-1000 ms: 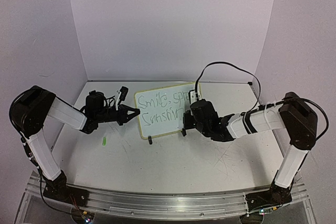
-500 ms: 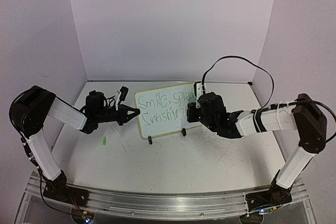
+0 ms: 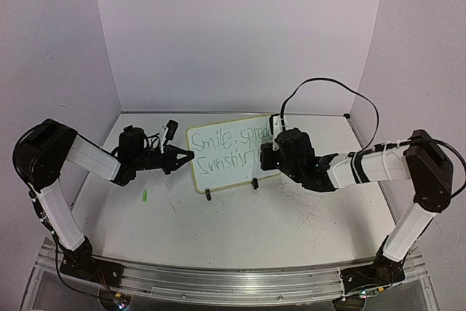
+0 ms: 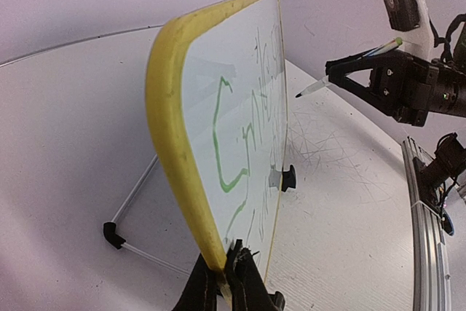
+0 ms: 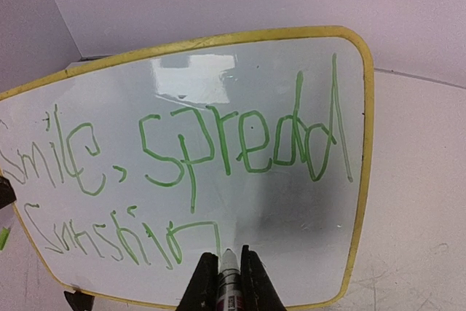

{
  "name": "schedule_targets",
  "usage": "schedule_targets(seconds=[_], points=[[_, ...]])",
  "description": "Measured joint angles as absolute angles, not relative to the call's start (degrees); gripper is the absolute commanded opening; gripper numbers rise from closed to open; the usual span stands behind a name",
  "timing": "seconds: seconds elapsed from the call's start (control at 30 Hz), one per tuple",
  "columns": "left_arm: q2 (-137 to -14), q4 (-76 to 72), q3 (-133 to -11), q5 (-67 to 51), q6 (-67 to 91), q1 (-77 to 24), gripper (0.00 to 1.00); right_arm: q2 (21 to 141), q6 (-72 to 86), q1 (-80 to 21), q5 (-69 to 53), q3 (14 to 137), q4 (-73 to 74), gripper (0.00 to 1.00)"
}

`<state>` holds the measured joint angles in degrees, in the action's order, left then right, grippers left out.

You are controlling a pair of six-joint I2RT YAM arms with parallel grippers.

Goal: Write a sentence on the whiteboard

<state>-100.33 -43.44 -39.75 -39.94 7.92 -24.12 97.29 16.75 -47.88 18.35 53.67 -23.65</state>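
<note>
Whiteboard (image 3: 227, 152): stands upright toward the back of the table's middle, on small black feet (image 3: 208, 195) and a thin wire stand (image 4: 135, 194). Closed in on three sides by plain, pale lilac walls (image 3: 240, 34). Underneath, a matt white table (image 3: 306, 223) scored all over with fine grey scratches, edged at the near side by a ribbed aluminium rail (image 3: 218, 276). Glossy white face, rounded corners, thick yellow frame. Carries the sentence (image 5: 218, 151) in thin green strokes: "Smile, spread" above "Sunshin". Left gripper (image 4: 227, 282) pinched tight on the frame's left edge. Right gripper (image 5: 228, 282) clamped round a marker (image 5: 228, 261), tip right at the board just past the end of the second line; contact unclear. Small green object (image 3: 145, 196) flat on the table beside the left arm.
</note>
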Motion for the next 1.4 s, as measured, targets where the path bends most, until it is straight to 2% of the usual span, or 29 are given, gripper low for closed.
schedule_targets(seconds=[0.47, 1.03, 1.4], points=[[-100.33, -43.44, -39.75, -39.94, 7.9, -24.12, 0.0, 100.76, 16.58, -47.75, 17.0, 54.29, -24.42, 0.0], [-100.33, -43.44, -39.75, -39.92, 7.9, -24.12, 0.0, 101.91, 17.65, -47.92, 24.63, 55.64, -24.12, 0.0], [-100.33, -43.44, -39.75, -39.94, 7.9, -24.12, 0.0, 101.91, 15.97, -47.87, 24.59, 57.32, -24.14, 0.0]])
